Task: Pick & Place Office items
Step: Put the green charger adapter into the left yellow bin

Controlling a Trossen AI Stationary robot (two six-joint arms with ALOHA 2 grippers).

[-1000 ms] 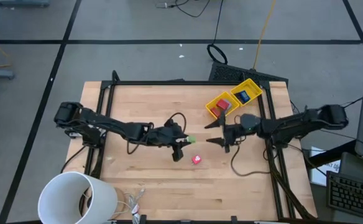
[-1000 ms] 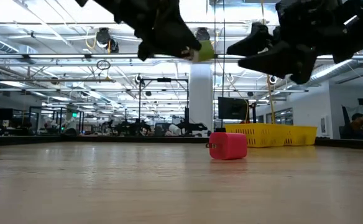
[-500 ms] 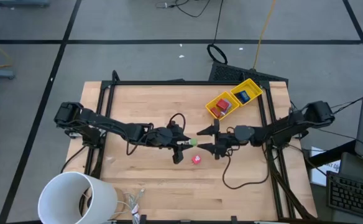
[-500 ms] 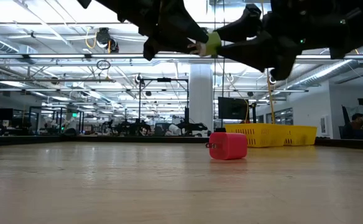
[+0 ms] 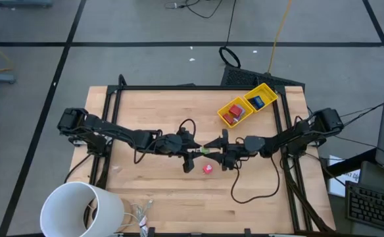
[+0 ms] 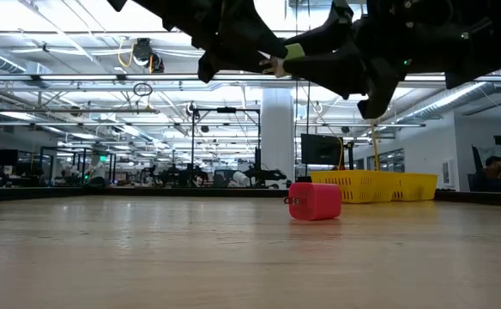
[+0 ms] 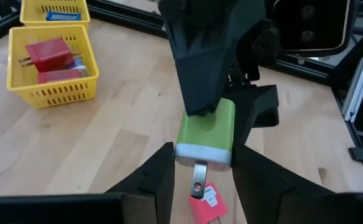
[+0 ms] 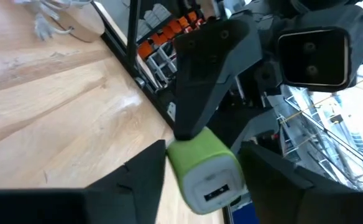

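The green bit [image 5: 205,150] is a small green block with a white end and a metal prong. It hangs in the air over the table's middle, between both grippers. My left gripper [image 7: 203,180] is shut on it. My right gripper [image 8: 206,180] is open and faces the left one, one finger on each side of the block's far end [image 8: 203,165]. The pink-red bit [image 5: 208,169] lies flat on the table just below them [image 6: 315,201]. Red blocks [image 7: 48,55] and a blue rectangle [image 5: 258,101] lie in the yellow bin [image 5: 246,105]. My left gripper pinches the green bit between its two fingers at the white, pronged end [image 7: 203,152]. The fingers [image 7: 153,177] come slanting down from the table's left. The block is lifted clear, high above the table. My right gripper's fingers [image 8: 141,177] flank the block's green end; I cannot tell whether they touch it.
The yellow bin stands at the far right of the table [image 6: 375,186]. A big white cylinder [image 5: 80,209] sits at the near left corner. A black cable [image 5: 244,191] trails over the table under the right arm. Bare wood shows to the near left.
My right gripper has moved toward the table's left, from beside the bin to the green bit, and its fingers now stand on either side of it. My left gripper has kept the block lifted in the same place.
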